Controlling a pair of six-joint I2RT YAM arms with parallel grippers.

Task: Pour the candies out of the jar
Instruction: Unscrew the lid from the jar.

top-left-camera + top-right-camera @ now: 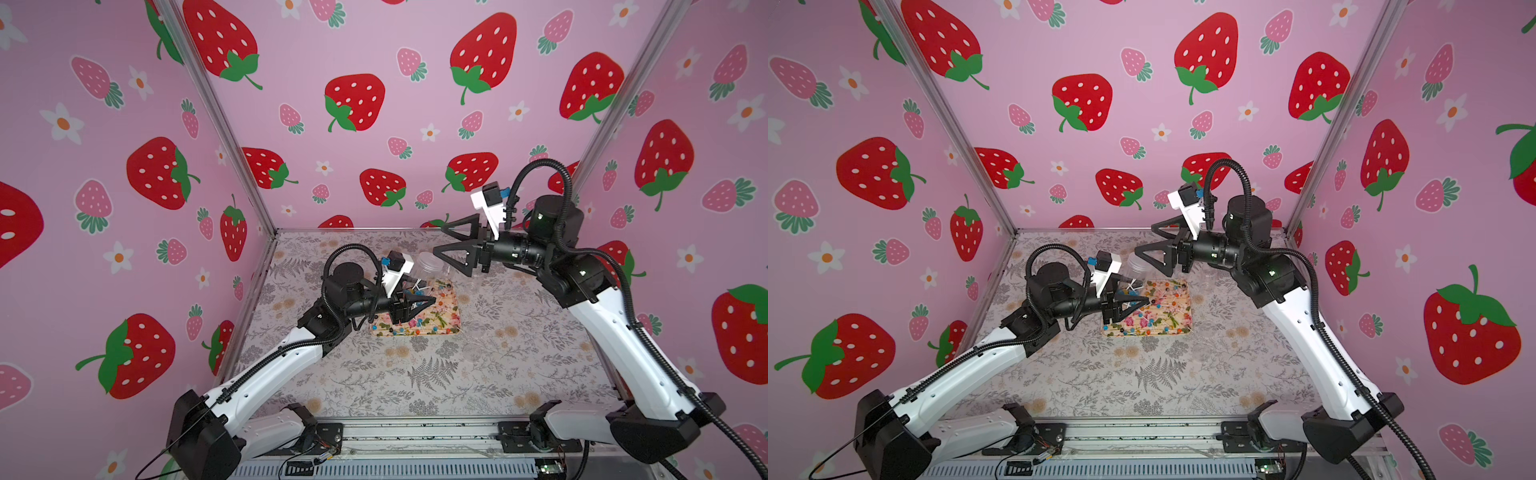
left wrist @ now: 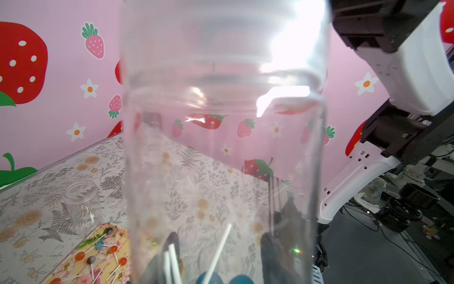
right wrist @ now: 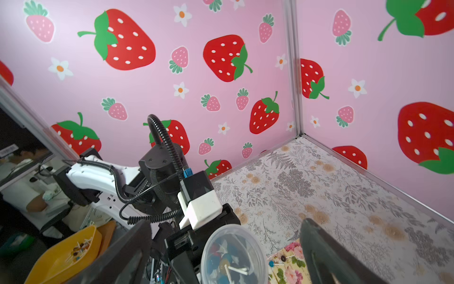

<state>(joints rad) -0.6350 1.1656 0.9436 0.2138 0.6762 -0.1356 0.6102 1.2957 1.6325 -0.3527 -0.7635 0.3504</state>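
Note:
My left gripper is shut on the lower part of a clear plastic jar. It holds the jar over a floral tray, with the mouth tilted up towards the right arm. A few candies with white sticks and blue heads rest in the jar's bottom. Several more candies lie scattered on the tray. My right gripper hangs just above and behind the jar's mouth. It is open wide and holds nothing.
A second clear jar stands empty on the floral tabletop just past the tray's far corner. Pink strawberry walls close in the back and both sides. A yellow bin with some candies sits outside the enclosure, behind the left arm.

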